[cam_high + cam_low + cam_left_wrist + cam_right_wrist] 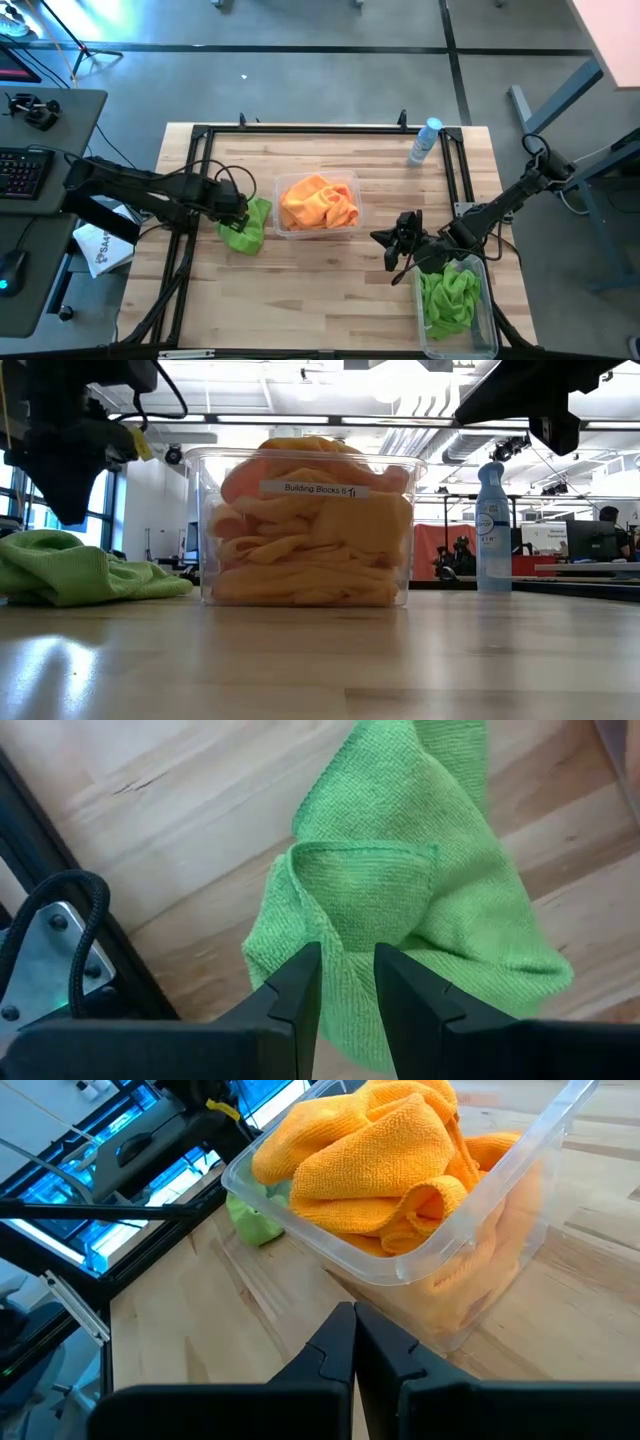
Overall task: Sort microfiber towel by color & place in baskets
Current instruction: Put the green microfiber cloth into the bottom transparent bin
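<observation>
Wooden tabletop, bounded by a black metal frame (195, 200), with lab floor all round. You have one stray green microfiber towel (246, 227) lying crumpled on the boards, directly under and ahead of the left gripper (240, 205). In the left wrist view that gripper's fingers (300, 988) stand a narrow gap apart above a raised fold of the cloth, gripping nothing.

Right gripper (400, 243): fingers pressed together, empty, hovering beside the far end of the green basket (490, 320), which already holds green cloths. Orange basket (352, 190) sits just past the stray towel, away from the left gripper's arm, heaped full of orange cloths (318, 202).

Step in hand, as judged: pick the last green towel.
- Spread the fingers wider before descending; the present gap looks too narrow for the fold.
- Aim at the raised ridge in the cloth, not a flat patch.
- Lift high so trailing corners clear the orange basket's rim.

Edges and room:
- Frame rail runs close behind the left gripper; little room to back up.
- Open boards lie between the two baskets, a fair carry path.
- Right gripper sits at the green basket; move it aside, or hand over there.
- Spray bottle (424, 142) stands well apart, at the far edge.
</observation>
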Controlling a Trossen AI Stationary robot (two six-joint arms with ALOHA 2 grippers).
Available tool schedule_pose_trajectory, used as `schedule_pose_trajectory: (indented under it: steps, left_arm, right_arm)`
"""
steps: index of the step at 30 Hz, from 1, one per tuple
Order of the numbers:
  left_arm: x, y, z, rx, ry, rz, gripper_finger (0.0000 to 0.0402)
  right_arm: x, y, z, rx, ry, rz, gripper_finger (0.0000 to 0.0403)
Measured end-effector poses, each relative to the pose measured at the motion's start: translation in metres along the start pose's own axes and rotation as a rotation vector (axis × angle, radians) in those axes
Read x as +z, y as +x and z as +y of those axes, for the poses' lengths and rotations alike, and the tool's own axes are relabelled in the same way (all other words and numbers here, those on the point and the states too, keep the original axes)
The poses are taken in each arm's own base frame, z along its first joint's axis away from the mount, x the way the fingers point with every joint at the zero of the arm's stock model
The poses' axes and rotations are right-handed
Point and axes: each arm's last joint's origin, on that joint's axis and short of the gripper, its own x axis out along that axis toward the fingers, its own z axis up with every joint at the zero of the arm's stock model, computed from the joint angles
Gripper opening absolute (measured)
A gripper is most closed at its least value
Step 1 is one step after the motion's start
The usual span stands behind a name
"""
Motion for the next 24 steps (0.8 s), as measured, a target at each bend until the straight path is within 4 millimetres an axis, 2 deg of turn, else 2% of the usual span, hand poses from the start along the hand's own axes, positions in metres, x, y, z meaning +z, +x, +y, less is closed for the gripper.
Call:
schedule_pose_trajectory:
  steps: [9,13,18,21,24]
  left_arm:
    - [-0.004,0.027,0.002,0.058,-0.01,0.051,0.0085]
    - [-0.004,0.027,0.001,0.042,-0.006,0.045,0.0073]
    - [-0.004,0.026,0.0,0.021,0.009,0.067,0.0009]
    - [-0.003,0.023,-0.002,0.005,0.013,0.076,0.0008]
    - [0.001,0.011,-0.007,-0.029,0.031,0.065,0.0002]
  right_arm:
    - [0.0,0.0,0.0,0.0,-0.01,0.0,0.0]
    - [0.0,0.0,0.0,-0.002,-0.013,0.001,0.0]
    - [0.0,0.0,-0.001,-0.005,-0.016,0.002,0.0]
    - [0.0,0.0,-0.001,-0.005,-0.016,0.003,0.0]
    - [0.0,0.0,-0.001,-0.005,-0.016,0.002,0.0]
